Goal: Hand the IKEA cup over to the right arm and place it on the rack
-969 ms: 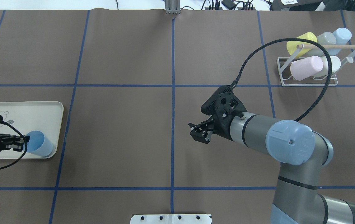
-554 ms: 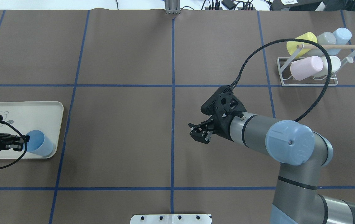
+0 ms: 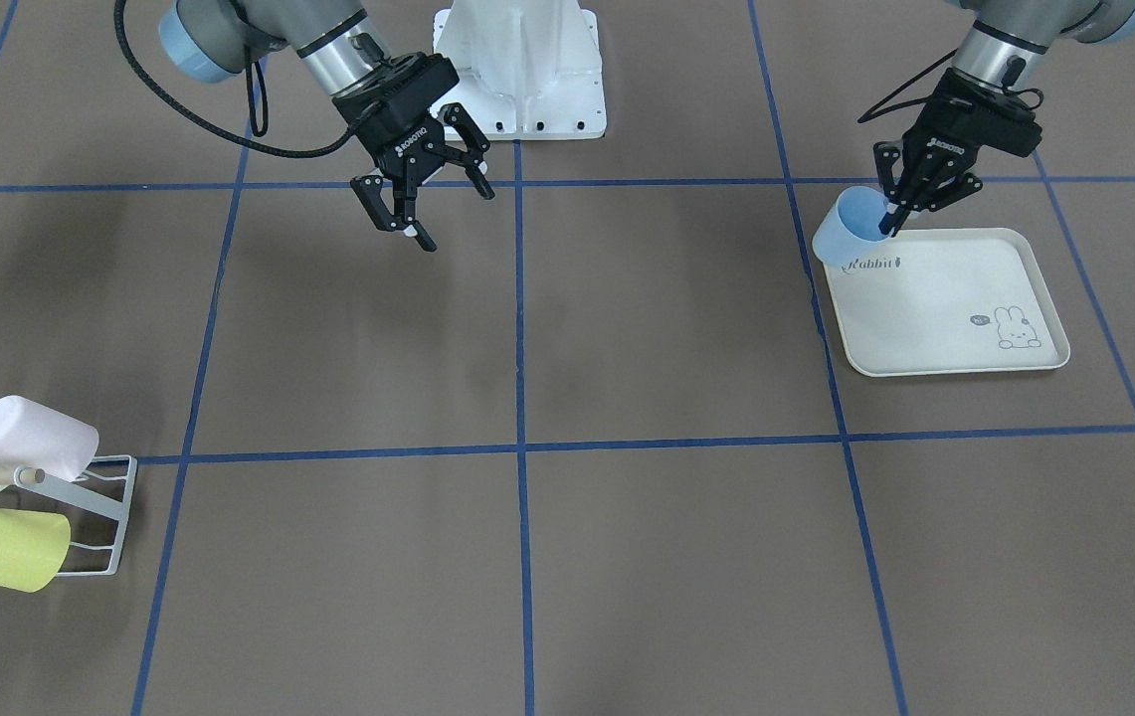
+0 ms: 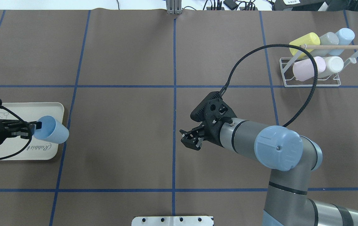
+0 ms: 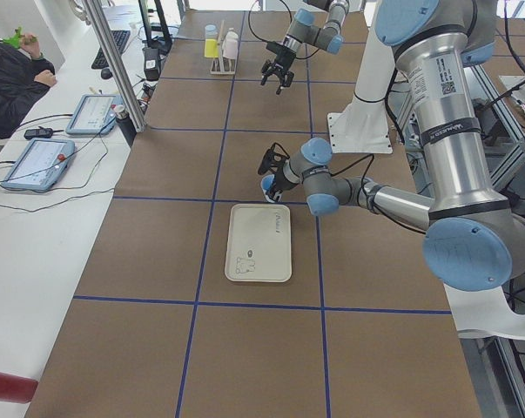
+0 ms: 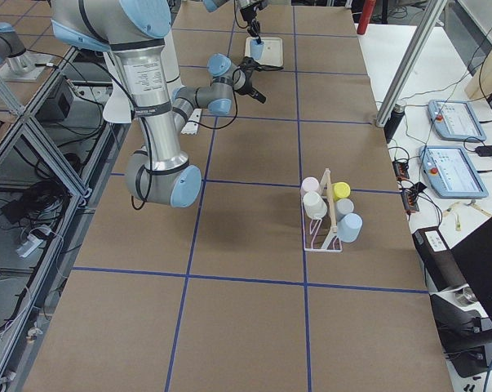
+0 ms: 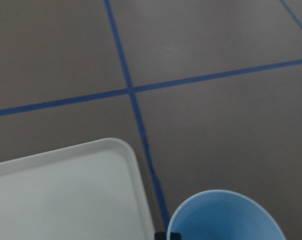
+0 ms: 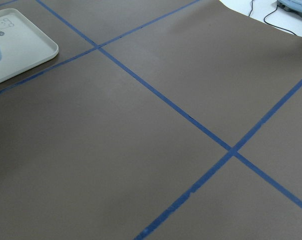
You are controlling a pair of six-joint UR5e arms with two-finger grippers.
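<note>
The light-blue IKEA cup (image 4: 55, 131) hangs tilted over the cream tray's (image 4: 15, 155) edge, its mouth toward my left gripper (image 4: 35, 128). That gripper is shut on the cup's rim, one finger inside and one outside, as the front view shows at the cup (image 3: 844, 231) and left gripper (image 3: 891, 213). The left wrist view shows only the cup's rim (image 7: 226, 217) above the tray (image 7: 65, 200). My right gripper (image 4: 190, 141) stands open and empty near the table's middle, also seen from the front (image 3: 456, 217). The white wire rack (image 4: 310, 84) stands far right.
The rack (image 3: 114, 517) holds several cups on its side: yellow (image 4: 304, 42), pink (image 4: 307, 68), pale blue (image 4: 345, 35) and others. The right arm's black cable loop (image 4: 313, 78) arches in front of the rack. A white base plate (image 4: 172, 221) sits at the near edge.
My left gripper has lifted the blue cup off the tray and carried it right and away, tilting it. The right arm and its gripper have shifted a little left.
</note>
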